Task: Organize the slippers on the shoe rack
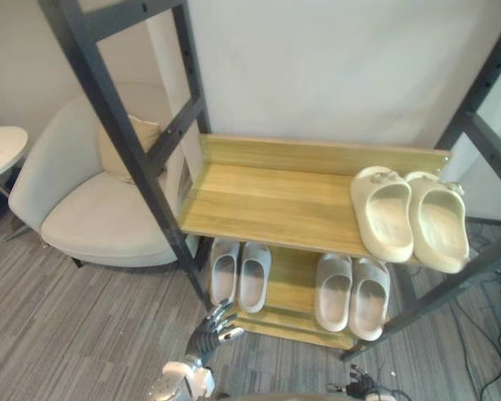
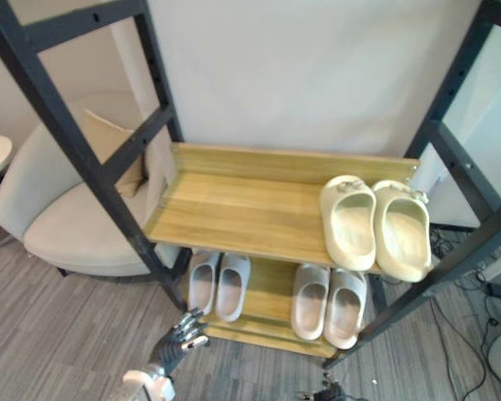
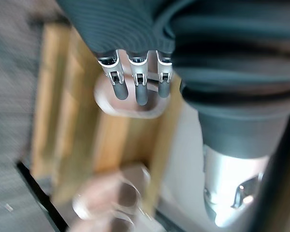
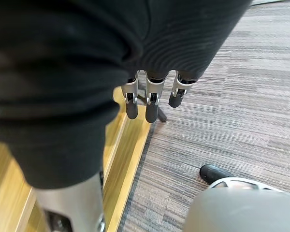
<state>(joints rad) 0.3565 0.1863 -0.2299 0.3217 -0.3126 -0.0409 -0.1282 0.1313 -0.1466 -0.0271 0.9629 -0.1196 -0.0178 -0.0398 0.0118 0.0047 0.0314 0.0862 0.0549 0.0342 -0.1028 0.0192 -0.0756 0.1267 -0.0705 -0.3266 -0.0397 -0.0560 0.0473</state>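
Cream slippers [image 1: 409,219] sit paired at the right end of the upper shelf [image 1: 267,200], likely light, squashy foam, so take one by its heel rim; your left hand [image 1: 209,330], low before the rack [image 1: 434,296], and right hand [image 4: 151,107] hang loose-fingered, empty.

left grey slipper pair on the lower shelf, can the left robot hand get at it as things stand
Probably yes: the left robot hand hangs open just before that grey pair, nothing between; the upper shelf overhangs it.
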